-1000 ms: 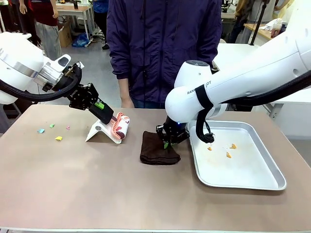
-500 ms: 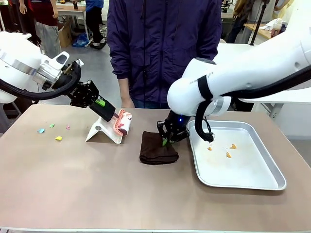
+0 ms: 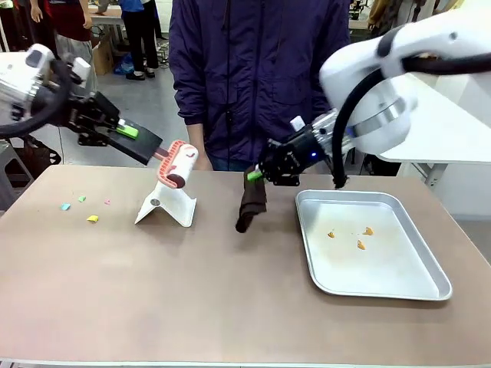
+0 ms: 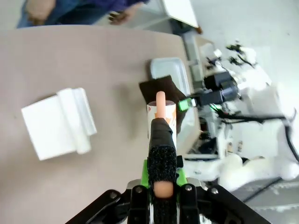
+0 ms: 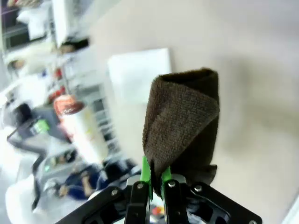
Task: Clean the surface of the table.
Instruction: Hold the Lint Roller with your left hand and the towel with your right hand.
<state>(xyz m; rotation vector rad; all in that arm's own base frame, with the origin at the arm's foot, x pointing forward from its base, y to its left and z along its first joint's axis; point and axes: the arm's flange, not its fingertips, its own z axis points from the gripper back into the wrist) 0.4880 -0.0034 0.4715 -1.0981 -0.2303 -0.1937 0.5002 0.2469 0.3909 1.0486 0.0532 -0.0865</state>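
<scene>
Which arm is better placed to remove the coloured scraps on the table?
Probably left: the left gripper holds the pink lint roller nearer the scraps; the right gripper holds a dark brown cloth beside the silver tray.

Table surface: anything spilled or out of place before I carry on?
Yes. Small coloured scraps lie scattered on the table, far left, well away from the tray, where a few orange bits sit. Otherwise nothing odd: the right end effector holds the dark cloth, the left end effector the lint roller.
</scene>
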